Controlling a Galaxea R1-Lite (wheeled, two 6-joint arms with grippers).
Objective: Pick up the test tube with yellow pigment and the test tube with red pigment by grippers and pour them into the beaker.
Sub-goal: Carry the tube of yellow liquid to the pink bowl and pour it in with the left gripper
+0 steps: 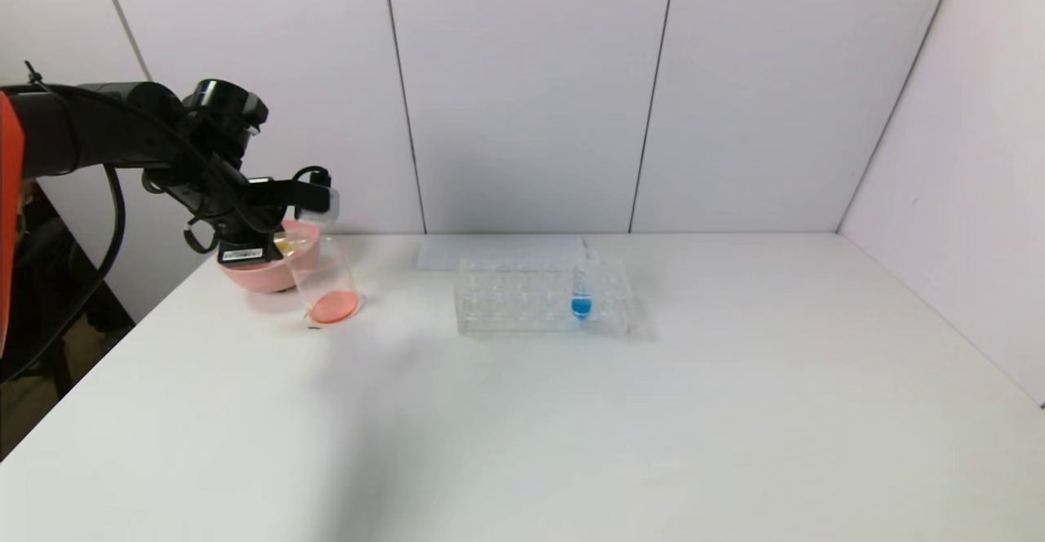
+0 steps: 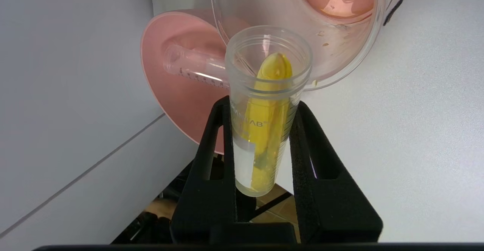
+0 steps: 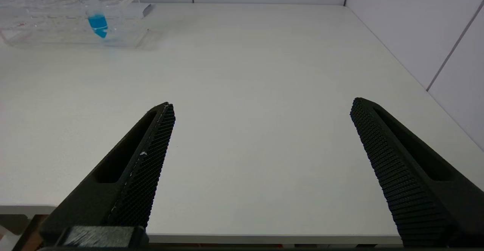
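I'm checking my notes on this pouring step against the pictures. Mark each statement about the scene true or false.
1. The left claw grips the test tube with yellow pigment. True.
2. The beaker is empty. False: reddish liquid lies in its bottom.
3. The right claw holds a tube. False: it is open and empty above the table.
4. A tube with blue liquid stands in the clear rack. True.
5. An empty tube lies in the pink bowl. True.
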